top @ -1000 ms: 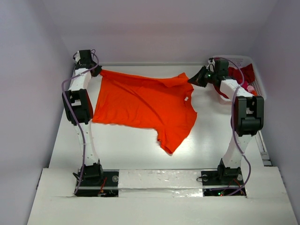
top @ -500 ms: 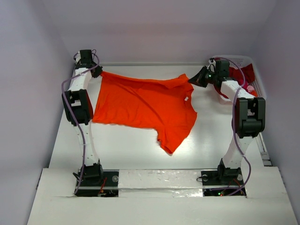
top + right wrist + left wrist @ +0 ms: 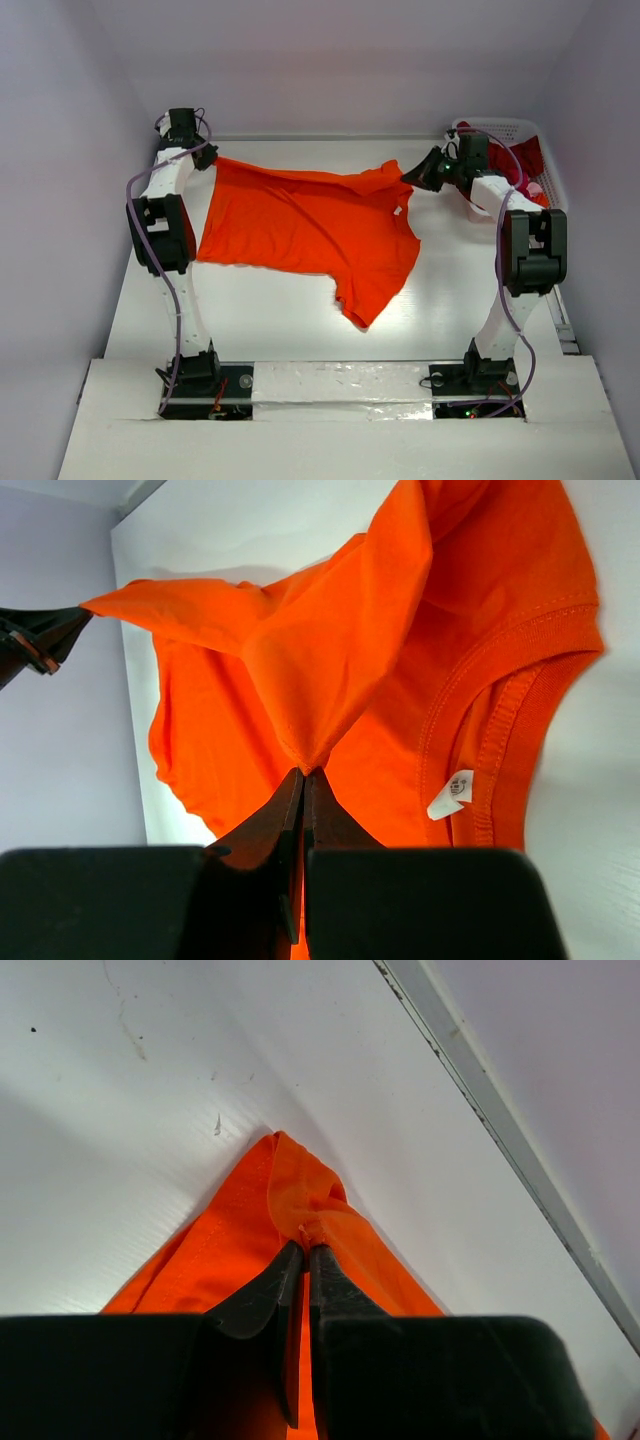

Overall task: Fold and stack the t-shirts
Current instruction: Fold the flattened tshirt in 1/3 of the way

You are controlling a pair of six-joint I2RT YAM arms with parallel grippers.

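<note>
The bright orange t-shirt (image 3: 310,225) lies spread across the table, its far edge lifted and stretched between both grippers. My left gripper (image 3: 207,160) is shut on the shirt's far left corner, seen close in the left wrist view (image 3: 305,1245), where the cloth (image 3: 230,1250) bunches at the tips. My right gripper (image 3: 407,177) is shut on a pinch of the orange cloth (image 3: 330,630) near the collar, in the right wrist view (image 3: 303,772). A dark red shirt (image 3: 528,155) and a pink one (image 3: 535,188) lie in the basket.
The white lattice basket (image 3: 500,124) stands at the far right corner, just behind my right arm. The back wall edge (image 3: 500,1125) runs close beyond the left gripper. A white label (image 3: 452,792) hangs inside the collar. One sleeve (image 3: 365,305) points toward the near edge.
My right wrist has hardly shifted and the shirt's lifted far edge has stayed up. Both grippers have stayed shut on the cloth.
</note>
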